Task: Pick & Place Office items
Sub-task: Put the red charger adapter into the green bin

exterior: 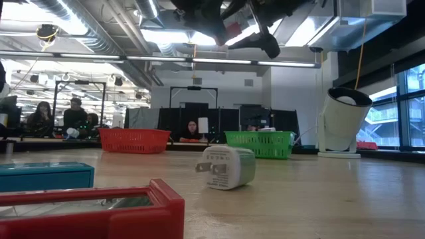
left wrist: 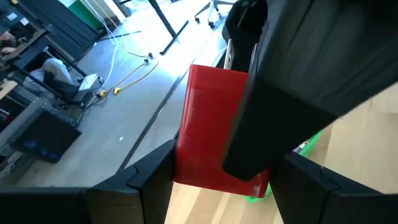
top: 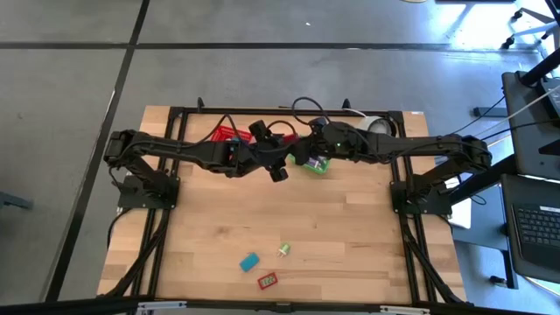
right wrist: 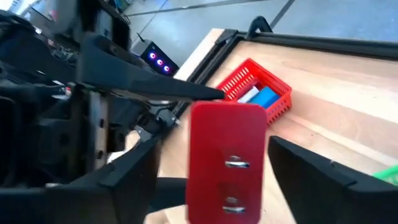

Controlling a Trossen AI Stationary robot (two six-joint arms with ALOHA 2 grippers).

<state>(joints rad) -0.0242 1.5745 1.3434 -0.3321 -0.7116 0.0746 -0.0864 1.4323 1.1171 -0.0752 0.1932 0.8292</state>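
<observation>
Both arms meet above the far middle of the table, between the red mesh basket (top: pixel 232 136) and the green mesh basket (top: pixel 317 166). A small red block (left wrist: pixel 208 124) with two metal prongs on one face (right wrist: pixel 227 155) hangs in the air between them. My left gripper (left wrist: pixel 227 180) (top: pixel 278 168) is shut on it. My right gripper (right wrist: pixel 214 180) (top: pixel 302 157) is open, one finger on each side of the block. Three more pieces lie on the near table: a teal one (top: pixel 249 261), a white plug block (exterior: pixel 228 167) and a red one (top: pixel 268 281). My left gripper pinches the red block between its two fingers by the block's side edges; one edge (left wrist: pixel 180 149) lies against a finger (left wrist: pixel 155 177). The right arm's finger (left wrist: pixel 261 124) hides the other edge. The block is lifted clear, high above the table.
The red basket (right wrist: pixel 261 93) holds blue and white pieces. A white round container (exterior: pixel 345 119) stands at the far right edge beside the green basket (exterior: pixel 260 143). The middle of the wooden table (top: pixel 350 227) is bare. People sit at desks beyond the table.
</observation>
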